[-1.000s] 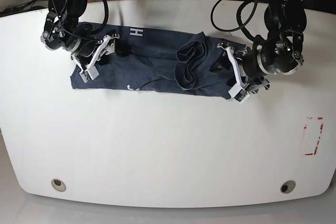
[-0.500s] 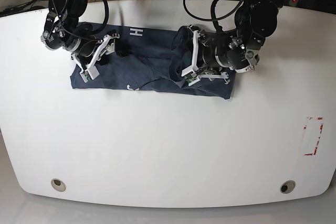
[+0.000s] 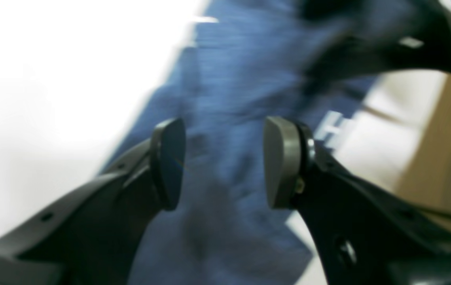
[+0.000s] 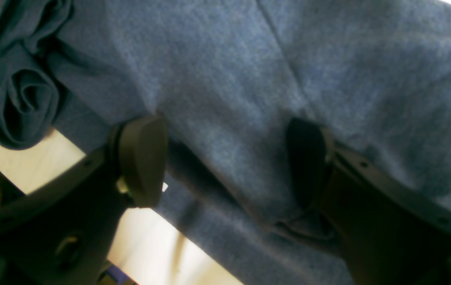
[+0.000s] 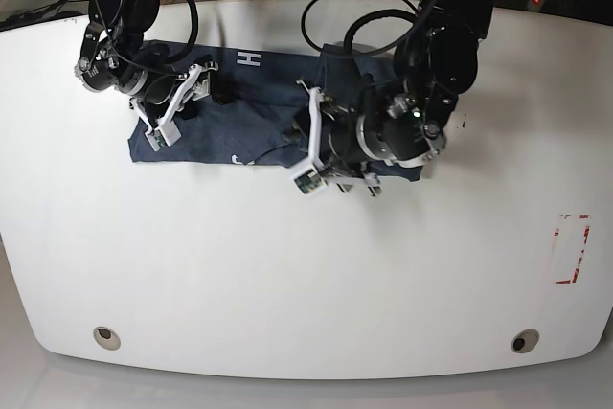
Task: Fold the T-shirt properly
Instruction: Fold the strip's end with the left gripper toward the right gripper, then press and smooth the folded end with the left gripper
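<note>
The dark navy T-shirt (image 5: 239, 122) lies stretched left to right on the white table (image 5: 287, 265), with a white "H" (image 5: 249, 59) near its far edge. My right gripper (image 5: 182, 107) stands over the shirt's left end. In the right wrist view it (image 4: 225, 162) is open, its pads held above the fabric (image 4: 328, 59) beside a rolled fold (image 4: 23, 91). My left gripper (image 5: 305, 148) hovers over the shirt's middle, and the arm hides the shirt's right part. In the blurred left wrist view it (image 3: 223, 166) is open and empty above the cloth (image 3: 225, 79).
A red-marked rectangle (image 5: 572, 248) sits near the table's right edge. Two round holes (image 5: 106, 336) (image 5: 523, 341) are near the front edge. Cables (image 5: 412, 16) hang behind the arm on the right of the base view.
My left arm has swept from the shirt's right end leftward to its middle. The bunched fold there is now hidden under it. The right arm has not moved.
</note>
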Available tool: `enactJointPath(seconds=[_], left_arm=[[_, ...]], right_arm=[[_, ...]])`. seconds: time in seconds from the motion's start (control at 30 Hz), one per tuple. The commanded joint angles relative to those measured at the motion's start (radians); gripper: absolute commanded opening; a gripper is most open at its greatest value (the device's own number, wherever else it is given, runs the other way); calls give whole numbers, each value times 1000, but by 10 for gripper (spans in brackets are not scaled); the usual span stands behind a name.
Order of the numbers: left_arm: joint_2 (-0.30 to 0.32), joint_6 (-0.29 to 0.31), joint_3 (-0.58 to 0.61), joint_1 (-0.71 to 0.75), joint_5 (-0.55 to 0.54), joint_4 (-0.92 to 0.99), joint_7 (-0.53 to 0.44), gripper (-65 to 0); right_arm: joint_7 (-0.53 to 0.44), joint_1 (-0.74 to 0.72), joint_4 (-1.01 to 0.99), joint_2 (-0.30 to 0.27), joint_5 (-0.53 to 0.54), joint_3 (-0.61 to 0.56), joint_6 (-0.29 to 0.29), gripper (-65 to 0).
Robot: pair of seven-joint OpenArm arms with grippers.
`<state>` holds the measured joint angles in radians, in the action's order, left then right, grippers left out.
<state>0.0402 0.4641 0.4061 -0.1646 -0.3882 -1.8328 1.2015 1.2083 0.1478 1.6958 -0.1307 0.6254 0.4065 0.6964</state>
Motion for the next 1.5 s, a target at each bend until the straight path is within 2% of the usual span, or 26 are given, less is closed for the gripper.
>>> enactJointPath(seconds=[0.0,0.2,0.37,0.47,0.8,0.9,1.0,1.07,1.27,1.33,1.47], left_arm=[[36,0,-49,-20,-8,-35,-18,-358],[108,-5,-68,-5,-10,-31,-16,-343],[109,-6,-40,18,-10,-31,-18,-197],[108,-8,23,7,2,-21,-25,-157],[3,-8,95,-25,157,169,-45,-158],[2,-6,103,-34,180,210,-47,-164],[2,-6,121,-51,185,238,-78,-215],[2,-6,126,-59,186,258,-110,-275],[2,-3,106,-68,183,275,-130,-547],[-9,-3,99,-68,183,273,-130,-576],[-33,-3,70,-69,183,279,-133,-581]], right_arm=[[-15,-12,16,-11,18,6,2,-192],[-15,-14,17,-11,26,6,2,-192],[-15,-14,17,-11,26,2,2,-192],[-15,-14,17,-11,26,2,2,-192],[-15,-14,16,-11,20,2,2,-192],[-15,-14,16,-11,20,2,2,-192],[-15,-14,16,-10,20,2,2,-192],[-15,-14,14,-10,18,2,2,-192],[-15,-14,14,-10,18,2,2,-192],[-15,-14,14,-10,18,2,2,-192],[-15,-14,14,-10,18,2,2,-192]])
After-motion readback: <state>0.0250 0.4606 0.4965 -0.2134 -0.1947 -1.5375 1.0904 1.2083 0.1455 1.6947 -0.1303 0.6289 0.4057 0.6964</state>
